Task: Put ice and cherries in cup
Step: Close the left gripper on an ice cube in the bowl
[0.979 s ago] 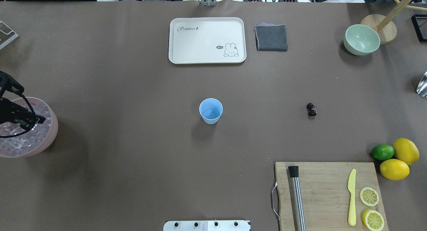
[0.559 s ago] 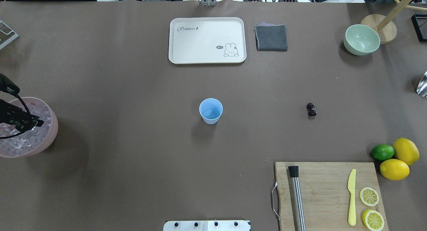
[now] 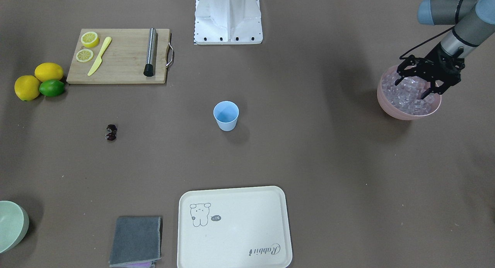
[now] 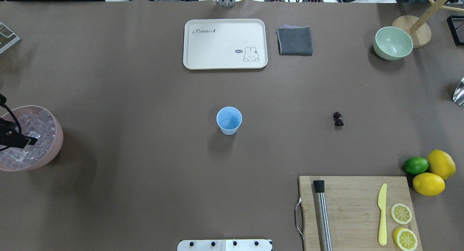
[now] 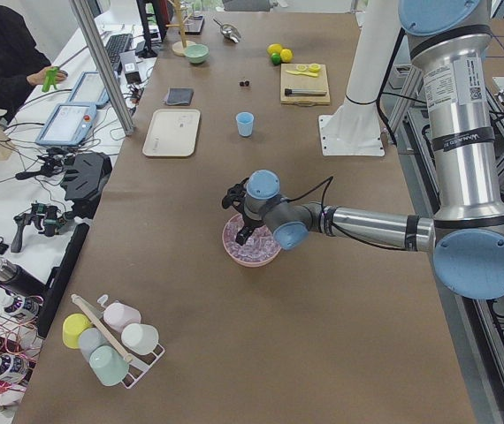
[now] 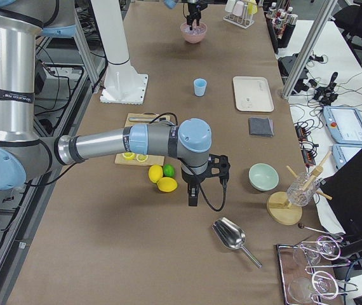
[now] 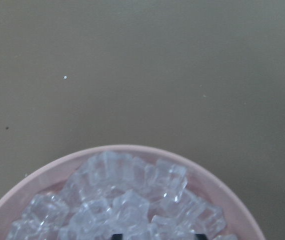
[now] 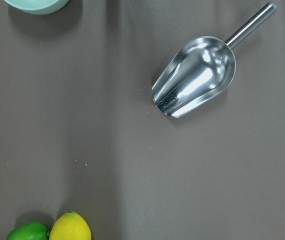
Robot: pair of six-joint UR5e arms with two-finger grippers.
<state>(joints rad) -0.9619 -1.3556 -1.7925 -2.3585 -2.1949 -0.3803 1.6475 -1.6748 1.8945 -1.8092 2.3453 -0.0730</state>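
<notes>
The ice (image 3: 410, 96) is heaped in a pink bowl (image 3: 388, 107) at the table's left end. My left gripper (image 3: 414, 86) hangs open just over that heap, fingers spread, with nothing between them. The left wrist view looks down on the ice (image 7: 132, 205) and the bowl's rim (image 7: 57, 170). The light-blue cup (image 4: 229, 120) stands upright mid-table. The dark cherries (image 4: 338, 118) lie on the table to its right. My right gripper (image 6: 194, 194) shows only in the exterior right view, beside the lemons, and it is open.
A cream tray (image 4: 224, 44), grey cloth (image 4: 295, 41) and pale-green bowl (image 4: 393, 43) sit along the far side. A cutting board (image 4: 357, 211) carries a muddler, yellow knife and lemon slices. Two lemons and a lime (image 4: 415, 165) lie beside it. A metal scoop (image 8: 197, 75) lies below my right wrist.
My left gripper has shifted toward the table's left edge over the ice bowl, so less of it shows in the overhead view. Nothing else moved.
</notes>
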